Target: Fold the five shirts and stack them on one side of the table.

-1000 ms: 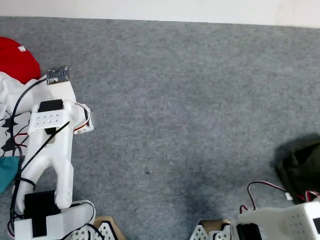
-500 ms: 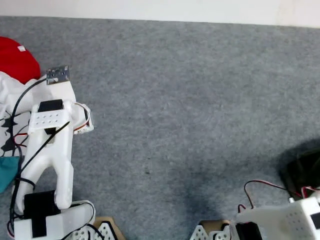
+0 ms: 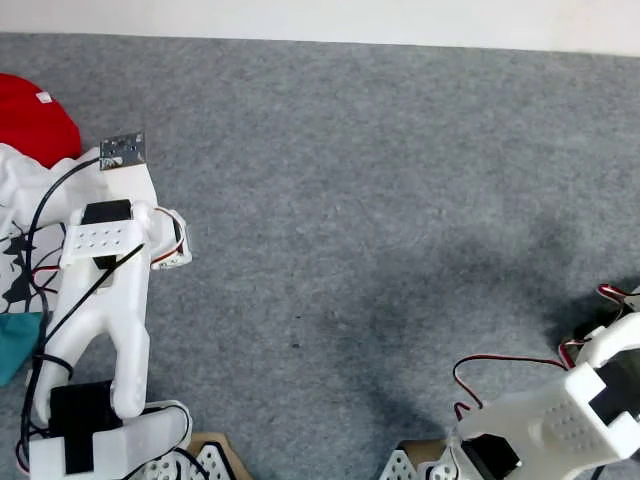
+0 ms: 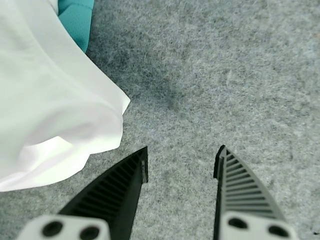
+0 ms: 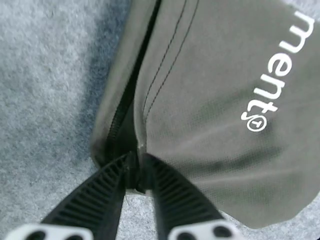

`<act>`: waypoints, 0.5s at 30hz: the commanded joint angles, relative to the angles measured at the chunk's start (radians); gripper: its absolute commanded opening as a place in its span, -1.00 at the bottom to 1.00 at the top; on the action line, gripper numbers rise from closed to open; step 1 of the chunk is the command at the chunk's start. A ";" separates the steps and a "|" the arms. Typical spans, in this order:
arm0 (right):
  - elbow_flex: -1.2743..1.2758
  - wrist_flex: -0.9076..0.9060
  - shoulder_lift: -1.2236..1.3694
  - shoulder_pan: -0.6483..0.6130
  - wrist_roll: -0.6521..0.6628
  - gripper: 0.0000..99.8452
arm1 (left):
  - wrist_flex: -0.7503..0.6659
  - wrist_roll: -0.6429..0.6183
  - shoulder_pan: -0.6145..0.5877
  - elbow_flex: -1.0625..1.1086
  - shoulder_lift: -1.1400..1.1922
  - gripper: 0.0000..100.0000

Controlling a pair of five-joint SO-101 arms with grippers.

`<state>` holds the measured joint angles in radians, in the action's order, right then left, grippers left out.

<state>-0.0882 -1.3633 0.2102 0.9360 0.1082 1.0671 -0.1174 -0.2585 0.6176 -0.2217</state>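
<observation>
On the grey bench (image 3: 350, 200), the dark grey-green shirt (image 5: 210, 100) is at the right side, smooth with white letters, and its folded edge is pinched in the nearly closed right claw (image 5: 138, 161). The claw grips just a thin bit of the edge, so the shirt could slip out or bunch up if pulled. The left claw (image 4: 183, 151) hangs open and empty beside a white shirt (image 4: 50, 100).

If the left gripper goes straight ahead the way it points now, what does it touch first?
Probably the bare grey table cover: the left gripper is open over it. The white shirt lies close beside, seemingly outside that line, but depth is unclear.
</observation>
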 commanded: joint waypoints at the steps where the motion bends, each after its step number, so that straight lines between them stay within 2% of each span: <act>1: -0.002 -0.005 -0.058 0.021 -0.015 -0.99 | -0.014 -0.009 0.015 -0.002 -0.004 -0.54; 7: -0.002 0.028 -0.059 0.120 0.006 -0.99 | -0.015 -0.009 0.015 -0.002 -0.004 -0.54; 10: 0.051 0.016 -0.051 0.120 0.098 -0.99 | -0.029 -0.009 0.015 0.001 -0.004 -0.54; 15: 0.196 0.142 -0.058 0.065 0.097 -0.99 | -0.029 -0.009 0.015 0.001 -0.004 -0.54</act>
<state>0.0713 -1.2881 0.2102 1.0403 0.1910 1.0533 -0.1174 -0.2585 0.6222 -0.2217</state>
